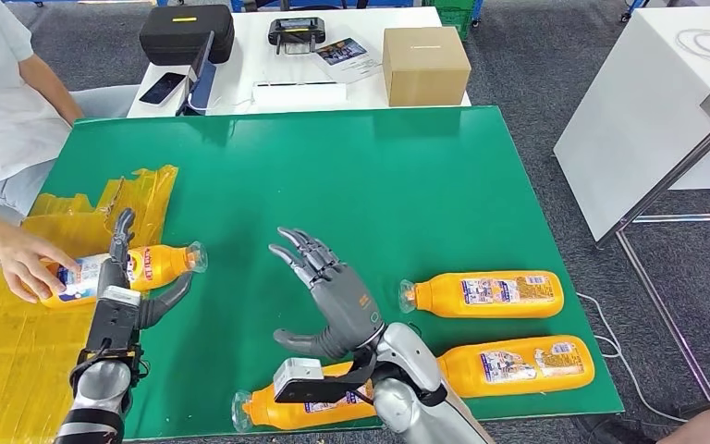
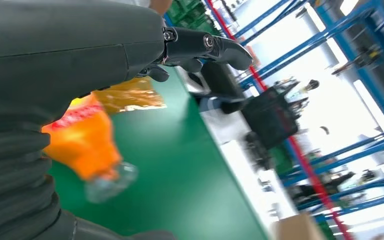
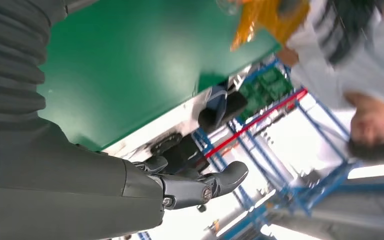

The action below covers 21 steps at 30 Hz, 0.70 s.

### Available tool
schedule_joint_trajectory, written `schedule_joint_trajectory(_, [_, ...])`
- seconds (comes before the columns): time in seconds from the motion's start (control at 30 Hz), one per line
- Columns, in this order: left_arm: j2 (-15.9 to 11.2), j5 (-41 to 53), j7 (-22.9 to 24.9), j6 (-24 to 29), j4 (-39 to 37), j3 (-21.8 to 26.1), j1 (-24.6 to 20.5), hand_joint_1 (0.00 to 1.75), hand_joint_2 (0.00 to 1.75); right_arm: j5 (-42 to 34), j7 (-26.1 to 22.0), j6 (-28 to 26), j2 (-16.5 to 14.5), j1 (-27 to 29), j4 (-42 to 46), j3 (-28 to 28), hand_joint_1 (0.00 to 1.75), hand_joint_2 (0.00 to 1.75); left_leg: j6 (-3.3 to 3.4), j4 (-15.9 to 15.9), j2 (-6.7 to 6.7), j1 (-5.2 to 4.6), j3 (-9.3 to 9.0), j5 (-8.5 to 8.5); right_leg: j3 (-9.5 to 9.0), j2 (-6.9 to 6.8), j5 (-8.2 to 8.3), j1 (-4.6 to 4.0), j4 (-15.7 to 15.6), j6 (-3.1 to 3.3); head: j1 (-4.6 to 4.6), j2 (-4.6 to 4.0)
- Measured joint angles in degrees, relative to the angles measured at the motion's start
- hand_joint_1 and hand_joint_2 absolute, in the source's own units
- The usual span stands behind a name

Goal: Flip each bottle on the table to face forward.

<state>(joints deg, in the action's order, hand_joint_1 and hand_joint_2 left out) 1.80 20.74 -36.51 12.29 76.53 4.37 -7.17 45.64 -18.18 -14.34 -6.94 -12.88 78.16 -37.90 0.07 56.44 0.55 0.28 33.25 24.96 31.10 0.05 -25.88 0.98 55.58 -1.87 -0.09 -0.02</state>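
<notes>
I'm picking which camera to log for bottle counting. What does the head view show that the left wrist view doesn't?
Head view alone: three orange bottles lying near the right arm, at and, the open right hand over the green mat, and a person's hand on the left bottle. Left wrist view alone: blue racking beyond the table. Both share that left bottle, the mat and the open left hand.
</notes>
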Motion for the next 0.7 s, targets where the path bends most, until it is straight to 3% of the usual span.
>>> schedule_joint_trajectory(0.13, [1.2,-1.7,0.0,-1.7,4.0,0.8,0.9,0.0,1.75,0.4,0.0,2.7,1.1,-0.7,-0.6,-1.6,0.0,1.75,0.0,0.0,0.0,0.0,0.0,0.0,0.01,0.0,0.0,-0.01,0.0,0.0,-0.01,0.0])
schedule_joint_trajectory(0.27, [2.2,-3.0,-0.2,-3.1,5.6,1.1,1.0,0.0,1.75,-0.2,-1.6,9.0,3.0,-2.8,-2.1,-4.8,0.0,1.75,0.0,0.0,0.0,0.01,-0.01,0.0,0.01,0.0,0.0,-0.01,0.0,0.0,-0.01,0.0])
schedule_joint_trajectory(0.7, [3.9,-3.6,0.2,-3.3,3.3,0.8,-2.5,0.0,1.75,-10.8,-7.7,19.9,7.7,-8.3,-6.7,-12.3,0.0,1.75,0.0,0.0,-0.01,0.0,-0.01,0.0,0.02,0.0,0.01,0.0,0.0,0.0,-0.01,0.0])
